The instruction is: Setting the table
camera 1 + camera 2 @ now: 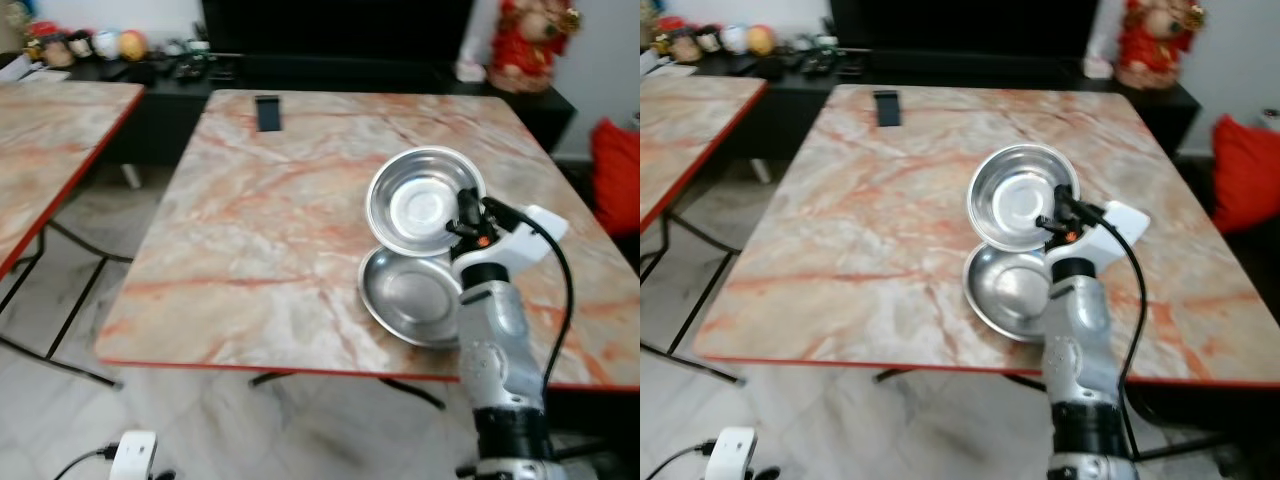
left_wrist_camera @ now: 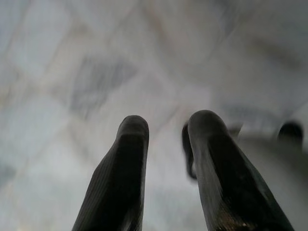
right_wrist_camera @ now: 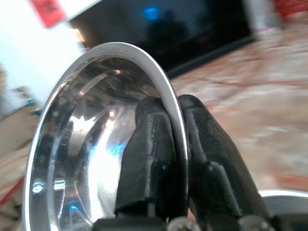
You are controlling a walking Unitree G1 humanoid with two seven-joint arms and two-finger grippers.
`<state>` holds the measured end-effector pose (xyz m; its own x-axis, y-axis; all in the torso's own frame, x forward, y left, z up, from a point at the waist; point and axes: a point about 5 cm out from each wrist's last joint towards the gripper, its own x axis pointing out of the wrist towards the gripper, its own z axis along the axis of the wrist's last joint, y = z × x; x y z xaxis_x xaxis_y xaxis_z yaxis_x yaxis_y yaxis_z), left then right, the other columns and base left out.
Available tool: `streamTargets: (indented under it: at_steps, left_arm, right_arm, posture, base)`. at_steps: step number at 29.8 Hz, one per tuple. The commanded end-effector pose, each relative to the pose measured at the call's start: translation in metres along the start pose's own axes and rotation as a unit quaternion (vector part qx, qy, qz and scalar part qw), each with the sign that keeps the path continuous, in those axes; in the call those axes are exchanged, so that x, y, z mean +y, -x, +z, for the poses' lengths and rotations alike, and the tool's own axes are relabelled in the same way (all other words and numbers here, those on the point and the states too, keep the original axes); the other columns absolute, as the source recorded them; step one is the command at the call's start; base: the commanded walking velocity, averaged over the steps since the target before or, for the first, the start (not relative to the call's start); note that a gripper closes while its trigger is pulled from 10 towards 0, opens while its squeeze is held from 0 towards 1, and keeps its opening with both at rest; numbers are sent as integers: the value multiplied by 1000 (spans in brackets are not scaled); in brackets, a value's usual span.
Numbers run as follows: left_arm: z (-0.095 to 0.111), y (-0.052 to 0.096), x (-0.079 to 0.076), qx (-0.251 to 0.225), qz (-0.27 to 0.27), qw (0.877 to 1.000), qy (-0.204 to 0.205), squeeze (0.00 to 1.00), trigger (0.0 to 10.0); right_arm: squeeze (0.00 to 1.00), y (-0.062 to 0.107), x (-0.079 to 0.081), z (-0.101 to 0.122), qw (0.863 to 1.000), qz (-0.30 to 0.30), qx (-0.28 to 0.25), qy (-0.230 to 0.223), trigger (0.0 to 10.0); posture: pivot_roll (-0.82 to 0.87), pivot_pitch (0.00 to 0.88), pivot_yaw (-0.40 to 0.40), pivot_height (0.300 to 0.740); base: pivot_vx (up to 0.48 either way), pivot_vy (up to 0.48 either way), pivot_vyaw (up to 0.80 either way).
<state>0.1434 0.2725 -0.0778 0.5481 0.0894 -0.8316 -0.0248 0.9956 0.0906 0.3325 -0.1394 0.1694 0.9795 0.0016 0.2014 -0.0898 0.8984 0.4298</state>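
Over the table (image 1: pixel 260 240), the right hand (image 1: pixel 466 222) is closed on the rim of a steel bowl (image 1: pixel 420 200), held tilted above a second bowl (image 1: pixel 405 295) lying near the front edge. Left hand (image 2: pixel 166 144) hangs over the floor, fingers apart.

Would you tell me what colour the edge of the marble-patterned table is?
Red, along the table's near edge, clearest in the left eye view.

Home living-dining room: two red-edged marble-pattern folding tables (image 1: pixel 270 230) on pale marble floor tiles (image 1: pixel 90 410); low black TV cabinet (image 1: pixel 170 75) with painted figurines (image 1: pixel 85 43); red festive doll (image 1: pixel 525 40); red cushion (image 1: pixel 617 175).
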Motion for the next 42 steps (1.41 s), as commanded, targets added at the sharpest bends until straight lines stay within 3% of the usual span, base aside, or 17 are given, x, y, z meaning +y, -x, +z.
streamTargets:
  at_steps: [1,5,11,12,18,29,37,42]
  left_arm:
    - [0,0,-1,7,-3,1000,-9,0,10000]
    - [0,0,-1,8,-5,1000,-10,0,10000]
    - [-1,0,-1,12,-8,1000,-12,0,10000]
    - [-1,0,-1,13,-9,1000,-13,0,10000]
    - [-1,0,-1,15,-13,1000,-14,0,10000]
    - [-1,0,-1,17,-17,1000,-18,0,10000]
    - [-1,0,-1,18,-19,999,-19,0,10000]
    - [-1,0,-1,18,-20,999,-19,0,10000]
  right_arm:
    - [0,0,-8,9,1000,-13,-12,13,10000]
    - [0,3,-11,5,999,-25,10,29,10000]
    - [0,5,-31,10,990,-104,69,70,10000]
    - [0,6,-39,11,985,-133,89,70,10000]
    - [0,11,-49,11,975,-175,127,57,10000]
    - [0,16,-45,1,965,-180,188,-16,10000]
    - [0,19,-47,0,960,-192,203,-9,10000]
    - [0,24,-45,16,961,-197,195,12,10000]
  posture:
    - [0,0,-7,740]
    - [-3,0,-5,740]
    - [-11,0,0,740]
    - [-13,0,1,740]
    - [-15,0,7,740]
    - [-17,0,13,740]
    - [-21,0,16,740]
    - [-27,0,14,740]
  base:
    - [0,0,0]
    - [0,0,0]
    - [0,0,0]
    - [0,0,0]
    - [0,0,0]
    - [0,0,0]
    - [0,0,0]
    - [0,0,0]
